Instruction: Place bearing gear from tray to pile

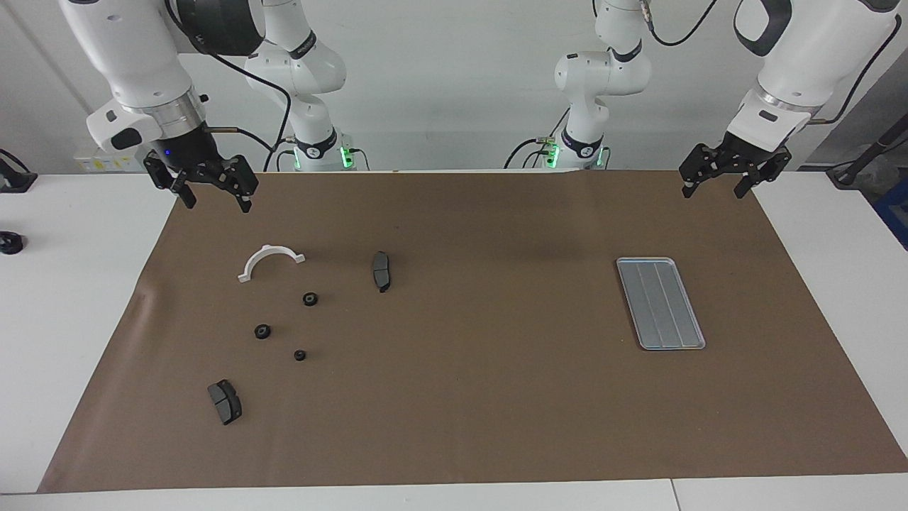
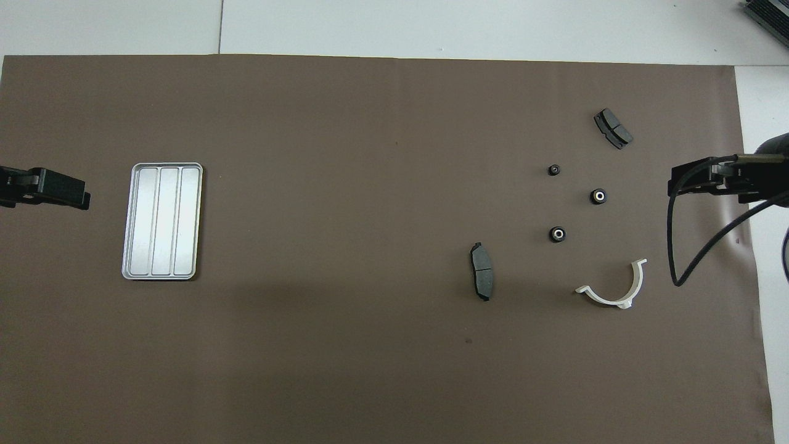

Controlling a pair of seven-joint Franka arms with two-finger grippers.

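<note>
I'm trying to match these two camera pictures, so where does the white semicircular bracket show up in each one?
Facing view: the white semicircular bracket sits left of centre, above the three small gears.
Overhead view: the bracket sits at lower right, below the gears.
Shared landmark: the dark brake pad beside it, toward the left arm's end of the table.

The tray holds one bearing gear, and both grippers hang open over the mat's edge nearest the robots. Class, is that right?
Not quite: the tray holds nothing, as the overhead view shows. All three bearing gears lie on the mat among the pile. The rest stands.
</note>
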